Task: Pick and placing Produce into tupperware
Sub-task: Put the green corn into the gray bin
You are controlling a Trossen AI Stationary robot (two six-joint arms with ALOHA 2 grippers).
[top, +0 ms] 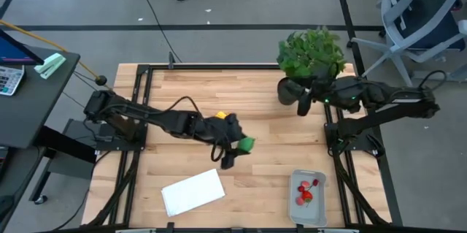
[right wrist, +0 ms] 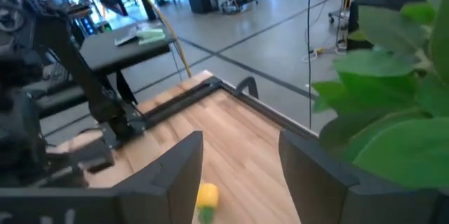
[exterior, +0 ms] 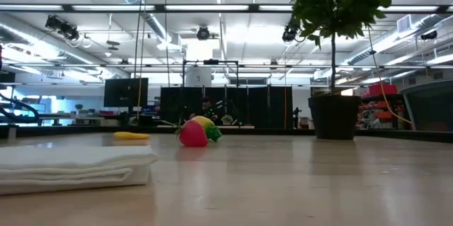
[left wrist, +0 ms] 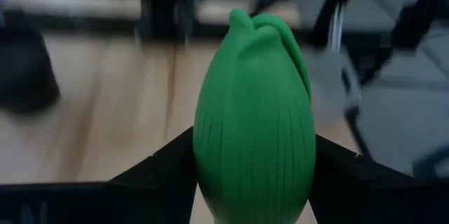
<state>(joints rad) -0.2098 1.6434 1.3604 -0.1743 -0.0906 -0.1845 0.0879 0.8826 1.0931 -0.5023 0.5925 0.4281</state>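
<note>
My left gripper (top: 241, 147) is over the middle of the table, shut on the green oval produce piece (top: 247, 144); in the left wrist view the ribbed green oval (left wrist: 256, 119) fills the gap between the fingers. A yellow piece (top: 219, 116) lies on the table just beyond it, and the low view shows a red strawberry piece (exterior: 192, 134) and another yellow piece (exterior: 132, 135) on the wood. The grey-blue tupperware (top: 319, 205) sits near the table's near right corner with red pieces (top: 305, 193) inside. My right gripper (top: 301, 105) waits open by the plant pot, fingers (right wrist: 175, 171) apart. My left gripper pinches the green oval between its two fingers (left wrist: 158, 175), one on each long side near the lower half (left wrist: 210, 161). The oval's pointed end (left wrist: 256, 27) sticks out past the fingertips. It does not show at table height in the low view, so it is lifted clear.
A potted leafy plant (top: 310, 58) stands at the far right of the table beside my right arm. A flat white sheet (top: 193, 193) lies near the near edge, left of the tupperware. Bare wood lies between the left gripper and the tupperware.
</note>
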